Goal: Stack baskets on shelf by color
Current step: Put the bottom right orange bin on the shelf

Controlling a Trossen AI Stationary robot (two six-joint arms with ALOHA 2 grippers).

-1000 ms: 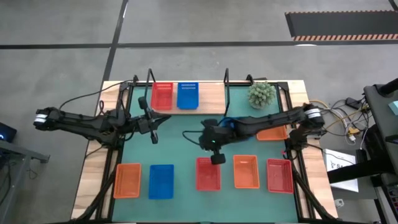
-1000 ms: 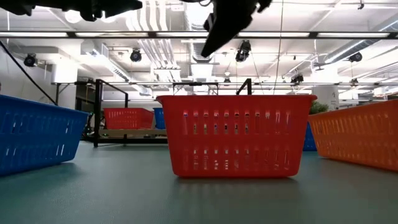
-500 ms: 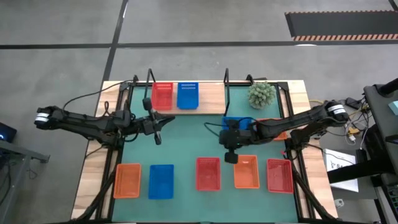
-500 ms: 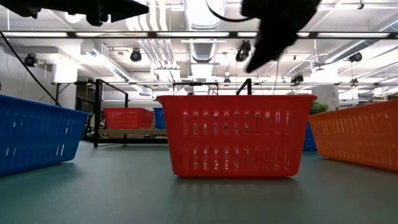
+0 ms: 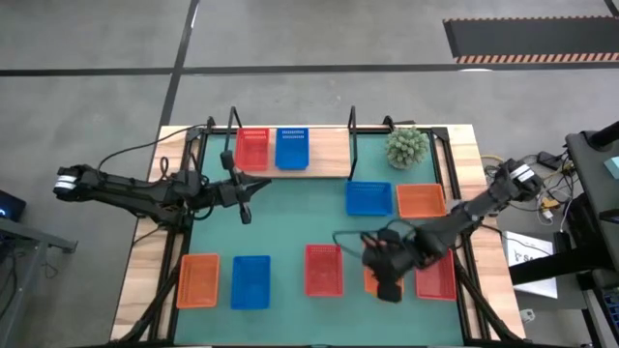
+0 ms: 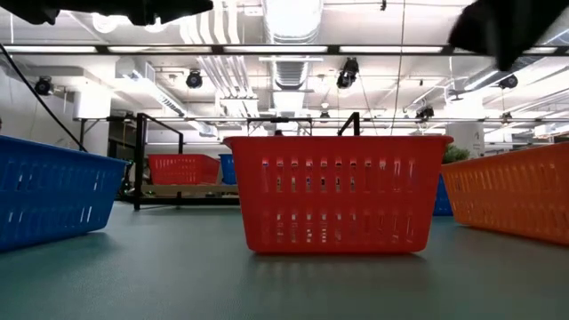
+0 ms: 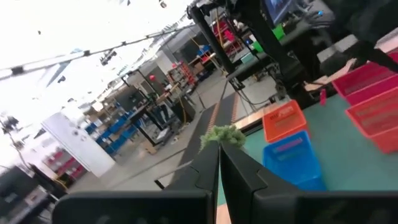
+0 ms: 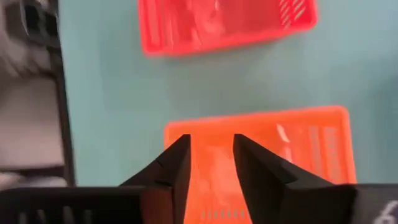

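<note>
The green table point(image 5: 290, 227) sits on a grey shop floor, with the shelf point(image 5: 324, 155) at its far edge already carrying a red basket point(image 5: 252, 149) and a blue basket point(image 5: 291, 148) side by side. Your target looks to be the orange basket point(image 5: 372, 277) in the near row, now mostly hidden from above by the right gripper point(image 5: 386, 280), which hangs over it with its fingers a little apart and nothing between them. To do this pick well, I'd say you should settle one finger inside the rim and one outside, square to the wall, before you close, and lift straight so the neighbouring red basket point(image 5: 324, 270) isn't nudged. The right wrist view point(image 8: 261, 155) shows what the overhead view hides: the fingers straddle the basket's edge region, with bare table beyond. The level table view shows the middle red basket point(image 6: 336, 193) close up, with other baskets around it. The left gripper point(image 5: 246, 214) waits, pressed together, near the shelf's front.
</note>
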